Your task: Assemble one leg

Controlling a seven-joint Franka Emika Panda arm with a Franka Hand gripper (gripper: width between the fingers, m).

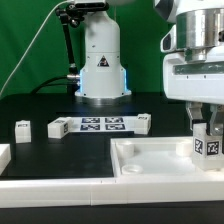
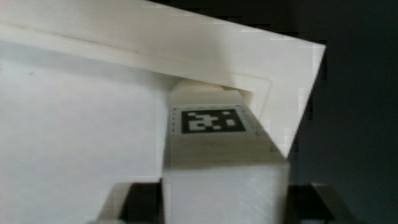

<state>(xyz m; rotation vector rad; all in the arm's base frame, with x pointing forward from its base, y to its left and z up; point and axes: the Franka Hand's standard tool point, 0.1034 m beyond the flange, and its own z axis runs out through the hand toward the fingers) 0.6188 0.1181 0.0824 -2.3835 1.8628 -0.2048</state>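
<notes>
The leg (image 1: 207, 146) is gripped between the fingers of the gripper (image 1: 205, 128) and is held upright over the tray (image 1: 150, 160), close to the desk's front edge at the exterior view's right. In the wrist view the leg (image 2: 217, 150) is seen clamped on both sides, its tagged face toward the camera and its far end lying at a corner of the tray (image 2: 107, 110), just under the raised rim. Whether that end is already touching the tray cannot be told.

The step in hand is judged to be the seating of the leg at the tray's corner; the pick-up is done, and the joining is not yet seen to be made. The next move is thought to be the release of the leg at the corner. The grip should be opened gently so the leg is not tilted against the rim.
</notes>
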